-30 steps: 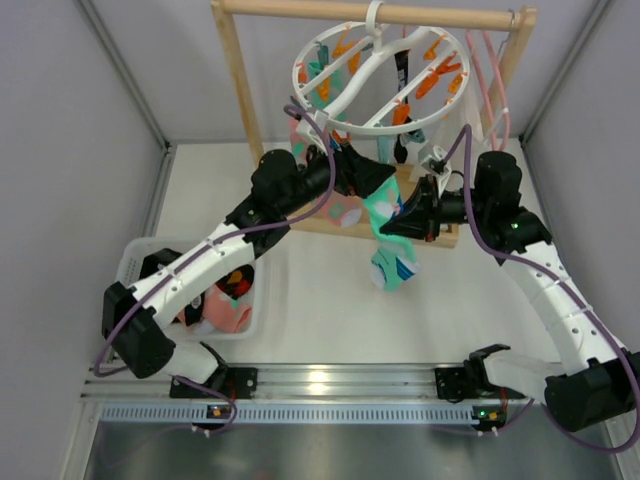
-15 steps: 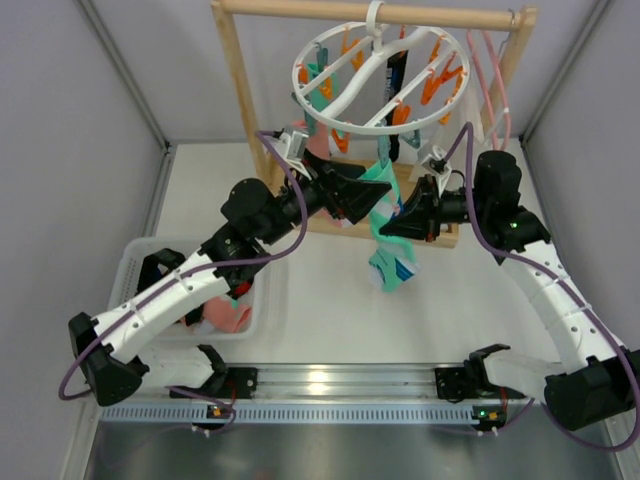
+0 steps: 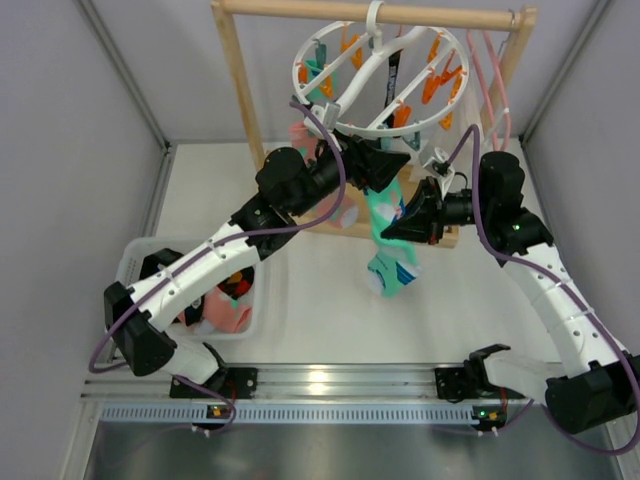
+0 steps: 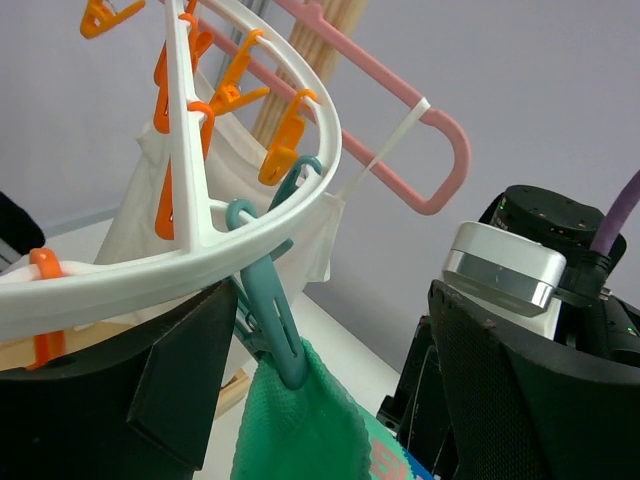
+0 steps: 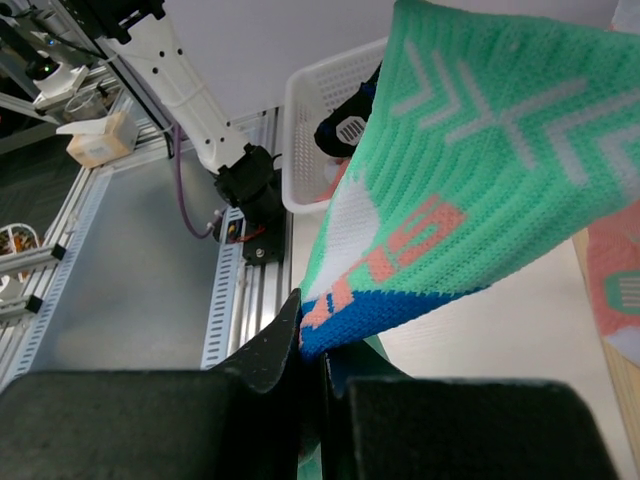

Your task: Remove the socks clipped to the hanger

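Note:
The white ring hanger (image 3: 345,92) hangs from the wooden bar, with orange and teal clips. A teal-mint green sock (image 3: 385,215) hangs from a teal clip (image 4: 268,305) at the ring's near rim. In the left wrist view the sock's top edge (image 4: 300,425) sits in that clip, between my open left fingers. My left gripper (image 3: 385,162) is open just under the ring, around the clip. My right gripper (image 3: 400,228) is shut on the sock's lower part (image 5: 470,190). Another black sock (image 3: 398,68) hangs inside the ring.
A white basket (image 3: 135,262) at the left holds removed socks, pink and black. A pink wire hanger (image 3: 490,80) and a white cloth (image 4: 150,200) hang on the wooden rack (image 3: 235,80). A second patterned sock (image 3: 345,210) hangs behind my left arm.
My left gripper has risen from beside the sock up to the ring's near rim, at the teal clip. My right gripper has stayed shut on the sock.

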`<state>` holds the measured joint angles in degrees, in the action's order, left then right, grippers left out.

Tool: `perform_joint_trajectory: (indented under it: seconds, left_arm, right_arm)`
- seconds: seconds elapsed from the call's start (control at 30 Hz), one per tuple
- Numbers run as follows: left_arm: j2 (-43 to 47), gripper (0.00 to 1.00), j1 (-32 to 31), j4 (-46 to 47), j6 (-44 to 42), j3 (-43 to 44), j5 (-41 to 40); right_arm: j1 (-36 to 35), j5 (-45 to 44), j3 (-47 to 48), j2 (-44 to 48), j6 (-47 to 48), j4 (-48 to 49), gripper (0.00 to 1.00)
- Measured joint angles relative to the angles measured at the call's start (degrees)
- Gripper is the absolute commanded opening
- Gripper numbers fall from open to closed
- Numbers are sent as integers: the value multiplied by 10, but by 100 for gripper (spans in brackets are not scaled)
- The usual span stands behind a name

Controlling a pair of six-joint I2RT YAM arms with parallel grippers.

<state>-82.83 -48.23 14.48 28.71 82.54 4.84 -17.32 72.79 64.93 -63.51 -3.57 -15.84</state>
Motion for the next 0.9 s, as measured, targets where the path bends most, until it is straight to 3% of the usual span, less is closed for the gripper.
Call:
perform_joint_trajectory:
  seconds: [0.63, 0.9]
  left_arm:
    - [23, 80, 7, -9, -1, -30, -35]
    - [-10, 79, 13, -13, 4, -2, -22]
  right_arm:
    - [0, 9, 9, -5, 14, -5, 0]
    - [0, 19, 9, -6, 24, -5, 0]
